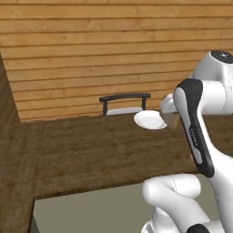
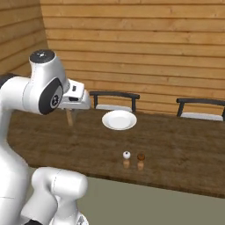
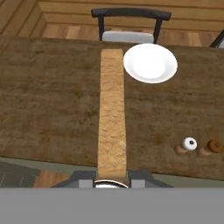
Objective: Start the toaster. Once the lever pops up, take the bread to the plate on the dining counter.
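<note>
While clamped edge-on in the claw (image 3: 112,178), the bread (image 3: 112,113) hangs over the counter (image 3: 52,100).
Plate (image 3: 150,62) sits just beside the slice's far end.

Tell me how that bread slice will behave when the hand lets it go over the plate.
The bread, pinched edge-on in the hand, juts straight out, so probably stiff and light. Thin and flat, it should flop down, not roll. It hangs beside the plate, so it could land on the dining counter.

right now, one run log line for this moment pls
phase: carrying | gripper: shut on bread | bread: over dining counter, beside plate | plate: bare | next: likely shift bread over plate
</note>
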